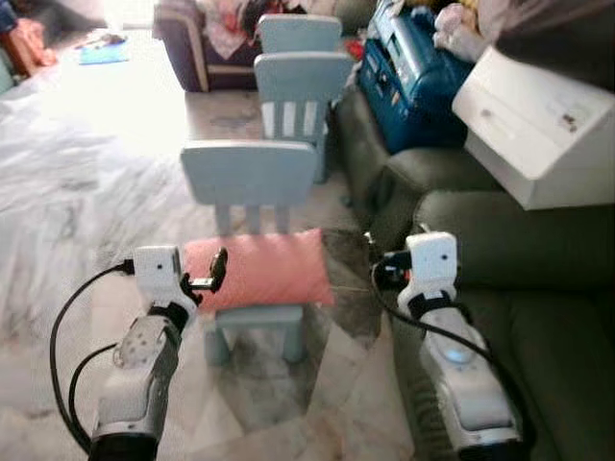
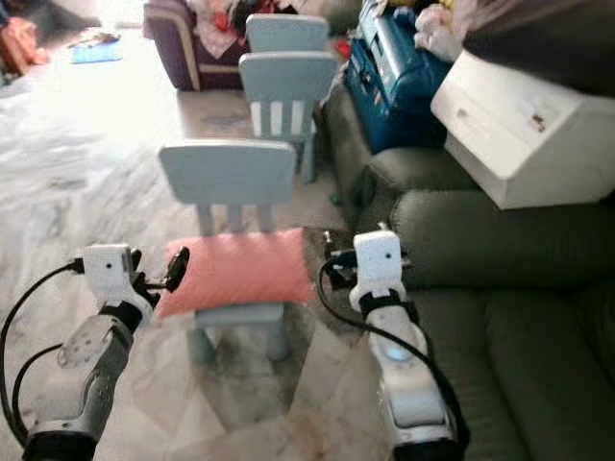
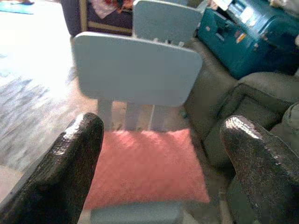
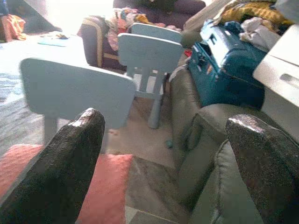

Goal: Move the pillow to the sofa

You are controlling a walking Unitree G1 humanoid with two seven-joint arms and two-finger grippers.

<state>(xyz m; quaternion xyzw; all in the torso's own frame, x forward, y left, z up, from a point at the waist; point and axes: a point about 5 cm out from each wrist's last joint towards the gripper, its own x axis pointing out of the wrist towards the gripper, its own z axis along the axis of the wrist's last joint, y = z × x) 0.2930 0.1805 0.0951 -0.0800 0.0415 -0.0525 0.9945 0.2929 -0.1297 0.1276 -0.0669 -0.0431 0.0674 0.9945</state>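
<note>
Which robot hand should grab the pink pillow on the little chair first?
Probably the left hand. It is open above and still short of the pink pillow, and its wrist view looks straight at the pillow on the small blue chair. The right hand, also open, sits off the pillow's right side, by the green sofa.

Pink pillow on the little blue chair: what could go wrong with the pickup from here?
1. The pink pillow overhangs the seat of the light blue chair; a one-sided push by the left gripper may slide it off.
2. The open right gripper sits by the dark green sofa arm and could catch it.
</note>
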